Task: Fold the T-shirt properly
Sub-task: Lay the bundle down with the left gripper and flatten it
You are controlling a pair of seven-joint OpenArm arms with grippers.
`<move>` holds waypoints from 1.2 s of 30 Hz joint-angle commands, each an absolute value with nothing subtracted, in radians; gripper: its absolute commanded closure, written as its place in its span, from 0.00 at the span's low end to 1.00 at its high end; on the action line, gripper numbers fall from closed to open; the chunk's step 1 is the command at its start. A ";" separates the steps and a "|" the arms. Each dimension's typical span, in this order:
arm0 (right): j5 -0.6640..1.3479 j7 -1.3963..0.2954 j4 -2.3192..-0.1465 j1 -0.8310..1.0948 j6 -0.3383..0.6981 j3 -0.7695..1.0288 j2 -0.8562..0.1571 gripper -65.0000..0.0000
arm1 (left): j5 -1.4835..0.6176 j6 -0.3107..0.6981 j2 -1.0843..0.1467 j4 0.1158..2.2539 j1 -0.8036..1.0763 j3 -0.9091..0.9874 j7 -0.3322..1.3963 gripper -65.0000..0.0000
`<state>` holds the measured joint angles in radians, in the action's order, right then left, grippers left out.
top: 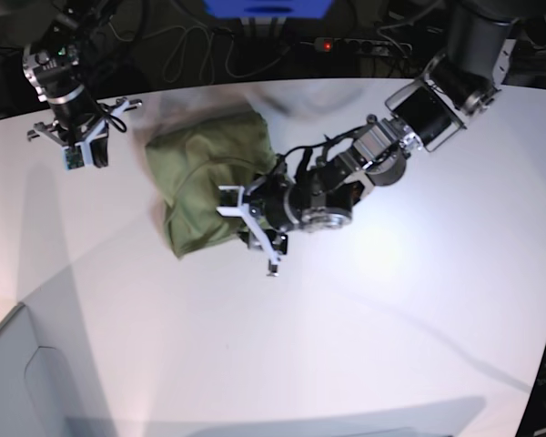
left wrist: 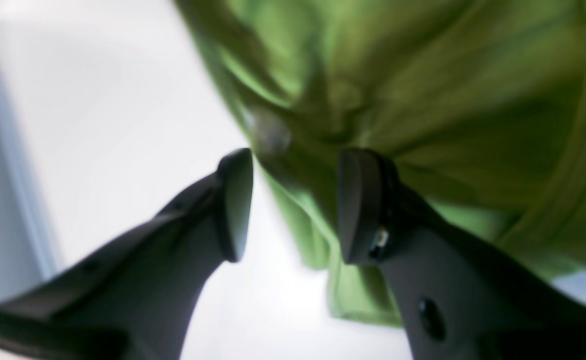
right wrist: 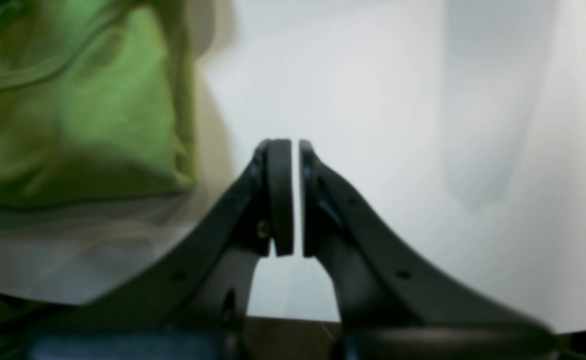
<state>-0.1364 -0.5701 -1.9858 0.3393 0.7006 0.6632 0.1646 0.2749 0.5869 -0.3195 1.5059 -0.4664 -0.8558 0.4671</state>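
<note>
Bare white table (top: 391, 300) wide open ahead, folded T-shirt (top: 205, 177) (bunched, olive) blocking between both arms

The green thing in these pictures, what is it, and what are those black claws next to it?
The green thing is a T-shirt, lying partly folded on a white table. A robot with two arms is trying to fold it neatly.

One picture looks down on everything from above. The other two come from little cameras on the robot's wrists, so each one shows that arm's own black claws very close and a bit blurry.

The left gripper has its fingers spread open right at the shirt's edge, with cloth showing between them. It is not squeezing the cloth.

The right gripper is almost closed, with only a thin gap, and holds nothing. From above you can see it off to the side of the shirt, not touching it.
</note>
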 commanded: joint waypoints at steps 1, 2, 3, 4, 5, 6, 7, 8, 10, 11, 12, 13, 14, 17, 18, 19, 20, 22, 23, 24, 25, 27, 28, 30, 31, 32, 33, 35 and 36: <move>-0.122 -0.553 -2.002 0.337 0.698 0.657 0.157 1.00 | 0.282 0.579 -0.332 1.534 -0.463 -0.814 0.463 0.59; -0.122 -0.553 -2.000 0.335 0.698 0.645 0.157 1.00 | 0.282 0.581 -0.335 1.546 -0.443 -0.774 0.463 0.59; -0.122 -0.553 -1.998 0.334 0.698 0.631 0.157 1.00 | 0.286 0.581 -0.337 1.555 -0.427 -0.737 0.463 0.59; -0.122 -0.553 -1.997 0.331 0.698 0.613 0.157 1.00 | 0.288 0.581 -0.338 1.564 -0.412 -0.702 0.461 0.59; -0.122 -0.553 -1.997 0.320 0.698 0.599 0.157 1.00 | 0.288 0.581 -0.340 1.575 -0.404 -0.671 0.461 0.59; -0.122 -0.553 -1.995 0.311 0.698 0.587 0.157 1.00 | 0.288 0.582 -0.343 1.593 -0.398 -0.639 0.461 0.59; -0.122 -0.555 -1.992 0.303 0.698 0.578 0.157 1.00 | 0.288 0.582 -0.355 1.613 -0.381 -0.595 0.461 0.59; -0.122 -0.555 -1.975 0.298 0.698 0.568 0.157 1.00 | 0.288 0.581 -0.377 1.643 -0.352 -0.536 0.461 0.59; -0.124 -0.555 -1.937 0.265 0.698 0.558 0.157 1.00 | 0.282 0.581 -0.400 1.690 -0.300 -0.412 0.461 0.59; -0.124 -0.555 -1.911 0.249 0.698 0.561 0.157 1.00 | 0.282 0.581 -0.407 1.707 -0.268 -0.340 0.461 0.59; -0.124 -0.555 -1.883 0.237 0.698 0.562 0.157 1.00 | 0.280 0.584 -0.407 1.719 -0.231 -0.254 0.461 0.59; -0.124 -0.555 -1.862 0.229 0.698 0.561 0.157 1.00 | 0.280 0.587 -0.407 1.730 -0.193 -0.166 0.461 0.59; -0.124 -0.555 -1.842 0.228 0.698 0.559 0.157 1.00 | 0.278 0.588 -0.407 1.738 -0.159 -0.088 0.461 0.59; -0.124 -0.547 -1.784 0.228 0.698 0.553 0.157 1.00 | 0.278 0.590 -0.401 1.741 -0.064 0.120 0.461 0.59; -0.122 -0.545 -1.764 0.232 0.698 0.542 0.157 1.00 | 0.277 0.590 -0.401 1.739 -0.031 0.182 0.461 0.59; -0.122 -0.545 -1.747 0.236 0.698 0.529 0.157 1.00 | 0.268 0.590 -0.400 1.736 -0.007 0.234 0.461 0.59; -0.122 -0.544 -1.735 0.246 0.698 0.516 0.157 1.00 | 0.245 0.590 -0.400 1.735 0.021 0.282 0.461 0.59; -0.116 -0.532 -1.719 0.269 0.698 0.495 0.157 1.00 | 0.182 0.590 -0.400 1.736 0.074 0.364 0.461 0.59; -0.116 -0.513 -1.715 0.280 0.698 0.486 0.157 1.00 | 0.140 0.590 -0.401 1.736 0.101 0.404 0.461 0.59; -0.116 -0.490 -1.715 0.297 0.698 0.476 0.157 1.00 | 0.097 0.590 -0.401 1.735 0.125 0.441 0.461 0.59; -0.116 -0.469 -1.716 0.314 0.698 0.466 0.157 1.00 | 0.059 0.590 -0.401 1.733 0.143 0.473 0.461 0.59; -0.116 -0.435 -1.722 0.340 0.698 0.452 0.157 1.00 | 0.005 0.590 -0.401 1.733 0.180 0.516 0.461 0.59; -0.116 -0.421 -1.722 0.348 0.698 0.450 0.157 1.00 | -0.015 0.590 -0.401 1.739 0.200 0.530 0.461 0.59; -0.116 -0.407 -1.724 0.357 0.698 0.455 0.157 1.00 | -0.042 0.588 -0.400 1.742 0.234 0.549 0.461 0.59; -0.116 -0.403 -1.736 0.364 0.698 0.469 0.157 1.00 | -0.048 0.588 -0.400 1.742 0.248 0.556 0.461 0.59; -0.116 -0.397 -1.753 0.367 0.698 0.481 0.157 1.00 | -0.056 0.588 -0.400 1.744 0.259 0.565 0.461 0.59; -0.116 -0.395 -1.776 0.375 0.698 0.489 0.157 1.00 | -0.061 0.588 -0.398 1.744 0.269 0.573 0.461 0.59; -0.114 -0.397 -1.839 0.390 0.698 0.481 0.157 1.00 | -0.079 0.588 -0.398 1.744 0.294 0.584 0.461 0.59; -0.114 -0.398 -1.879 0.400 0.698 0.478 0.157 1.00 | -0.091 0.585 -0.398 1.744 0.306 0.584 0.461 0.59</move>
